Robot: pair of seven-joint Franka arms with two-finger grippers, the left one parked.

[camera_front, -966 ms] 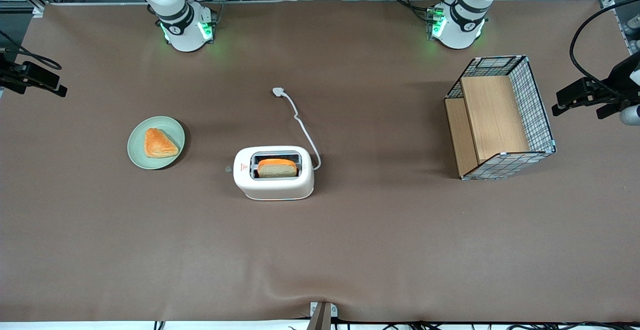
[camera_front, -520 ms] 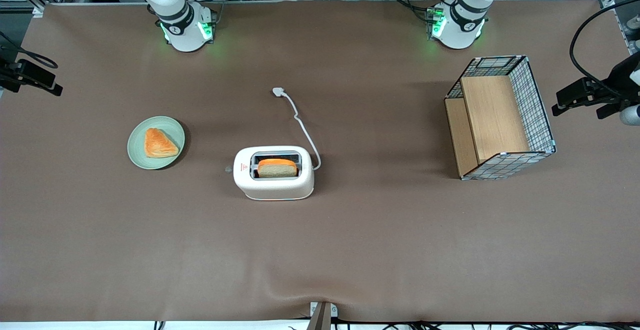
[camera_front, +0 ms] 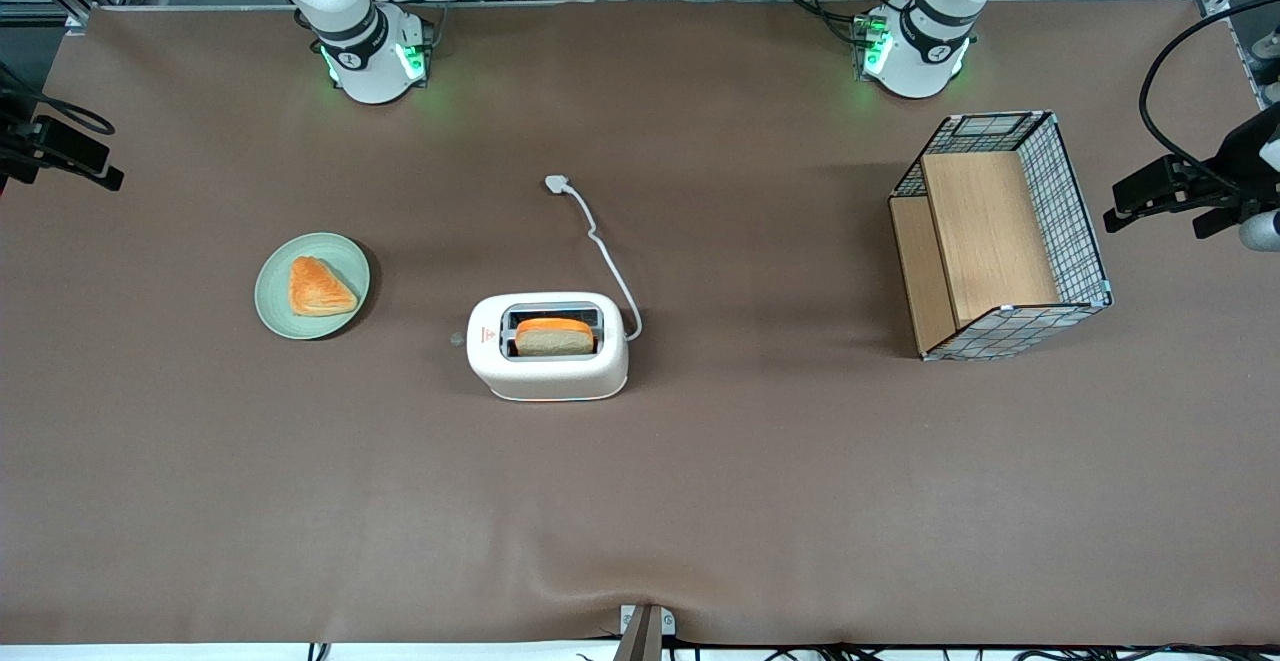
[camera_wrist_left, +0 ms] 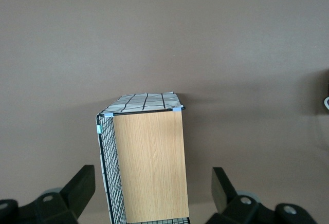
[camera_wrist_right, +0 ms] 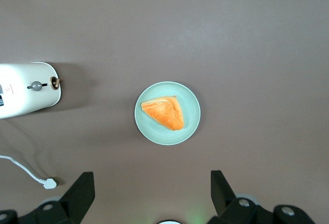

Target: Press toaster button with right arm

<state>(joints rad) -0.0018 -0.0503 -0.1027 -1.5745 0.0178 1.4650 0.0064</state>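
1. One rounded white toaster (camera_front: 548, 346) with a silver slot frame sits mid-table, one bread slice (camera_front: 554, 337) in its slot.
2. Its small grey round button (camera_wrist_right: 36, 86) juts from the narrow end facing the plate.
3. One green round plate (camera_front: 275, 313) holds one triangular pastry (camera_front: 318, 287).
4. The right arm's black gripper (camera_front: 62, 153), fingers spread with nothing between them, hangs at the toaster's ten o'clock, well apart.
5. One wire basket (camera_front: 1083, 231) encloses wooden boards.

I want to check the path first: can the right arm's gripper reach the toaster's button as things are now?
Probably yes. The gripper hangs open above the plate, and the button juts from the toaster end with only bare table beside it.
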